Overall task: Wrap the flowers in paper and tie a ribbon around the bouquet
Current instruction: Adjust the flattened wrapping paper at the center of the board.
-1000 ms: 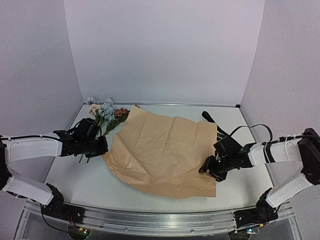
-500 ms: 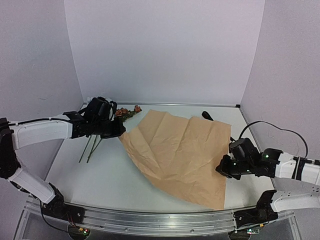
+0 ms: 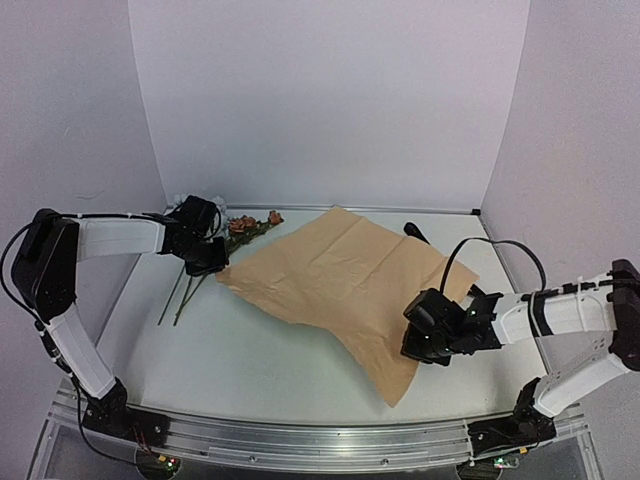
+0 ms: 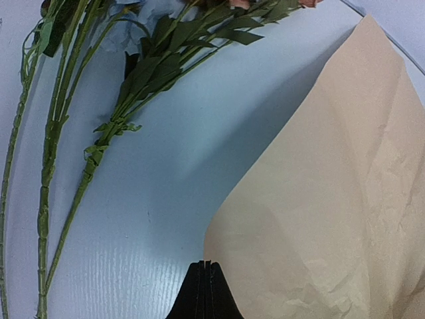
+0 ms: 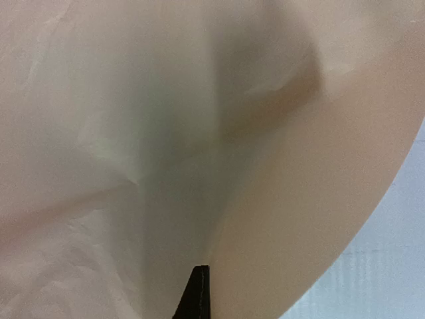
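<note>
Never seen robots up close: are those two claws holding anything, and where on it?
Both hold the paper: the left gripper pinches its left corner beside the flowers, the right gripper pinches its right edge.

White shells, black joints and looping black cables (image 3: 497, 242) lead to the black left pincer (image 3: 215, 265) and right pincer (image 3: 412, 348).

Right gripper (image 5: 197, 292), bottom centre: black fingertips pressed together, pinching the paper (image 5: 166, 100). The tan sheet fills nearly the whole frame, its soft creases converging toward the tips. Its curved edge leaves a patch of pale table (image 5: 388, 266) at lower right.
</note>
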`<state>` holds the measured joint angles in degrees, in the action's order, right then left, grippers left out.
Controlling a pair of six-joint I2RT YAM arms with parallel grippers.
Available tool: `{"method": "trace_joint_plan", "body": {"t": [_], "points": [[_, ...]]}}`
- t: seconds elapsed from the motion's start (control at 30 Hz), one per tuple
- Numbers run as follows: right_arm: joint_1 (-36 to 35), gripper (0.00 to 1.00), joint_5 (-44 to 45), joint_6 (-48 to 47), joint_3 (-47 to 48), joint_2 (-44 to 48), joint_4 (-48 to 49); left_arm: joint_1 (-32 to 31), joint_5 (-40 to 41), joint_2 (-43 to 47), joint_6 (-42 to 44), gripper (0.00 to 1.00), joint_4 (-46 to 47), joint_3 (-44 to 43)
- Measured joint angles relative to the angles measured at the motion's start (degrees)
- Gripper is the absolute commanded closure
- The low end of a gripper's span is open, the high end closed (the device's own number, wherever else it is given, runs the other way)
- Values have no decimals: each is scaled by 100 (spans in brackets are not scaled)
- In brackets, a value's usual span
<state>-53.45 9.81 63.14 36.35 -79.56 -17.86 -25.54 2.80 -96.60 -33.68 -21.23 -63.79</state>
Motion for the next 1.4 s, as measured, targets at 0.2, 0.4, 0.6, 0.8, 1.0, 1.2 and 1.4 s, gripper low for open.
{"method": "trace_joint_plan", "body": {"t": [0.2, 0.4, 0.6, 0.8, 1.0, 1.2, 1.4], "points": [[-53, 83, -214, 229, 298, -418, 430, 349, -287, -257, -3, 100, 6, -44], [-124, 57, -482, 286, 298, -492, 517, 427, -509, -481, 37, 100, 17, -196], [-327, 24, -491, 192, 290, -329, 409, 491, -644, -657, 75, 96, 15, -404], [-411, 2, -328, -15, 193, 337, -68, 558, -718, -665, 88, 58, -15, -409], [-411, 2, -73, -420, 222, 947, -817, 597, -598, -513, 128, 17, -287, -410], [-411, 2, 90, -928, 491, 1142, -1400, 922, -280, -79, 233, 1, -446, -413], [-119, 2, -16, -1777, 1284, 900, -1864, 1486, -148, -117, 565, 0, -528, -502]]}}
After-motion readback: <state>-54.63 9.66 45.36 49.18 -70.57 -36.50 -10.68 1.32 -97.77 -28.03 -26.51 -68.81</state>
